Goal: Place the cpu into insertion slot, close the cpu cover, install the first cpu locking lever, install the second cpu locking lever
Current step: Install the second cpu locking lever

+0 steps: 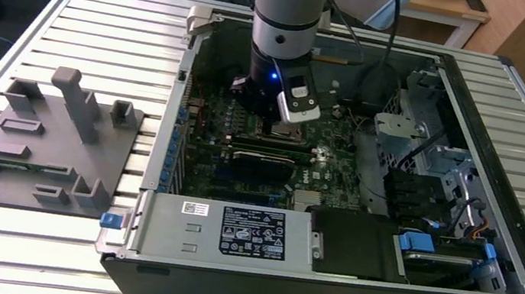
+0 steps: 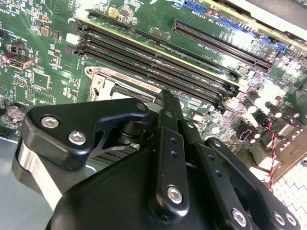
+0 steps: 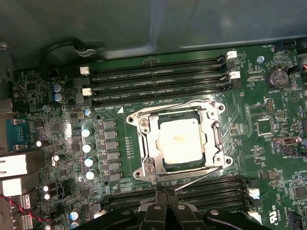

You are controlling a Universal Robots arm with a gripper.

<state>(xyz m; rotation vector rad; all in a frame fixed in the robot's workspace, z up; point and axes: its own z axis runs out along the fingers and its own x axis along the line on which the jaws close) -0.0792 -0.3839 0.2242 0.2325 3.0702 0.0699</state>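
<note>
First wrist view looks straight down on the slot (image 3: 180,143): cpu (image 3: 181,142) sits flat inside it, pale metal top showing through the window of the cover (image 3: 149,143), which lies down flat over it. One thin lever (image 3: 201,177) runs slanted along the socket edge nearest the jaws, its end raised off the board; another wire lever (image 3: 165,106) lies along the opposite edge. Memory slots (image 3: 158,84) flank the socket on both sides.

Second wrist view shows the gripper (image 2: 165,100) from behind: black linkages, the two fingers meeting at a point, jaws pressed together with nothing between them. The tip hangs low just beside a socket corner (image 2: 98,81); linkages hide most of the socket here.

Exterior view gives the wider scene: arm (image 1: 286,19) reaches down into the open pc case (image 1: 455,243) lying on a slatted worktop (image 1: 104,24); the arm body blocks the socket. A grey fixture (image 1: 47,144) sits on the exterior view's left, close beside the case. Power supply (image 1: 220,230) lies at the case's near edge.
</note>
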